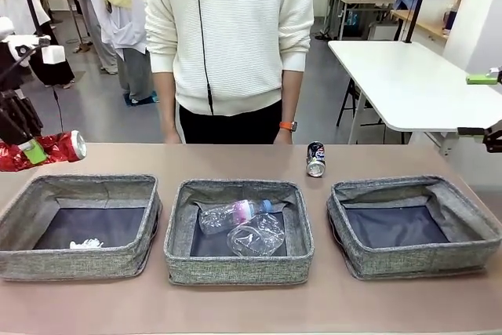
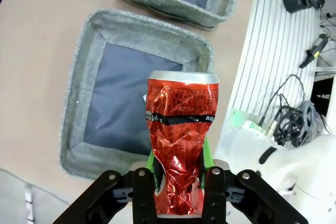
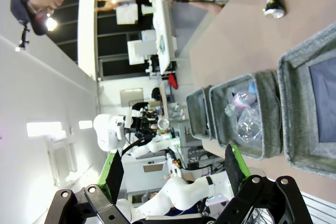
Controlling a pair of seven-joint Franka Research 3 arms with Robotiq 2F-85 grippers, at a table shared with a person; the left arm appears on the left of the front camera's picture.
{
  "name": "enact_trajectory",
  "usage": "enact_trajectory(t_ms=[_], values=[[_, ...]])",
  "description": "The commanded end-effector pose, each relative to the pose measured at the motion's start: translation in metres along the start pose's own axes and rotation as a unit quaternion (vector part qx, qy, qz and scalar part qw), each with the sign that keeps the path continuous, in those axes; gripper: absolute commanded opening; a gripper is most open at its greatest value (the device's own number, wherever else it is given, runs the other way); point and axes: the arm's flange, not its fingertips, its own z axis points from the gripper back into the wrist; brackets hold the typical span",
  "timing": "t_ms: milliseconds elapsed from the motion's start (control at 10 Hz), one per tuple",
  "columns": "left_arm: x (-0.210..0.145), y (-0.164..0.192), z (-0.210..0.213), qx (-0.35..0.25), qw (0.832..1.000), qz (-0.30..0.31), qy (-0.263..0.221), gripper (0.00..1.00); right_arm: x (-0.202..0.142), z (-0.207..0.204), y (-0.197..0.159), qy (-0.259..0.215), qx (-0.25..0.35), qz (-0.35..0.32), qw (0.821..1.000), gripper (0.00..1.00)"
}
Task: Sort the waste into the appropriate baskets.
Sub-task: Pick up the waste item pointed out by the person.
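Brown and matte, the table (image 1: 235, 158) carries three grey woven baskets in a row along its near edge, with a person (image 1: 227, 37) standing at the far edge. The left gripper (image 2: 178, 174) is clenched on the red can (image 2: 181, 129), its green pads pinching the crumpled lower half. It holds the can in the air over the table's left edge, by the far left corner of the left basket (image 1: 16, 217). The can's thin foil-like metal is creased and buckled at the waist, while the top rim keeps its round shape. It looks light and easily dented further, so I judge that a gentle squeeze at the narrowed waist, where the folds give the pads purchase, suits it best. The right gripper (image 3: 173, 169) is spread wide with nothing between its pads. The dark can (image 1: 315, 158) lies on its side near the table's far edge, between the middle basket (image 1: 235, 187) and the right basket (image 1: 478, 217). It looks uncrushed, smooth and likely to roll, so it is best taken across its round body. Paper (image 1: 85, 244) sits in the left basket. A clear bottle (image 1: 231, 214) and a cup (image 1: 257, 235), both thin glossy plastic, lie touching in the middle one. The baskets' soft rims sag slightly around flat dark bottoms.
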Motion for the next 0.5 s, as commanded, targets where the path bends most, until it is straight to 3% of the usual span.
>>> enact_trajectory(t_ms=[0,100,400], values=[[-0.001,0.0,-0.002,0.0,1.0,0.0,0.0,0.33,-0.001,0.003,0.003,0.003,0.0,0.001,1.0,1.0],[0.021,-0.006,0.009,0.006,0.998,0.051,0.033,0.33,-0.001,0.003,0.003,0.003,0.0,0.001,1.0,1.0],[0.104,-0.058,0.045,0.023,0.998,0.014,0.057,0.33,-0.001,0.003,0.003,0.003,0.0,0.001,1.0,1.0]])
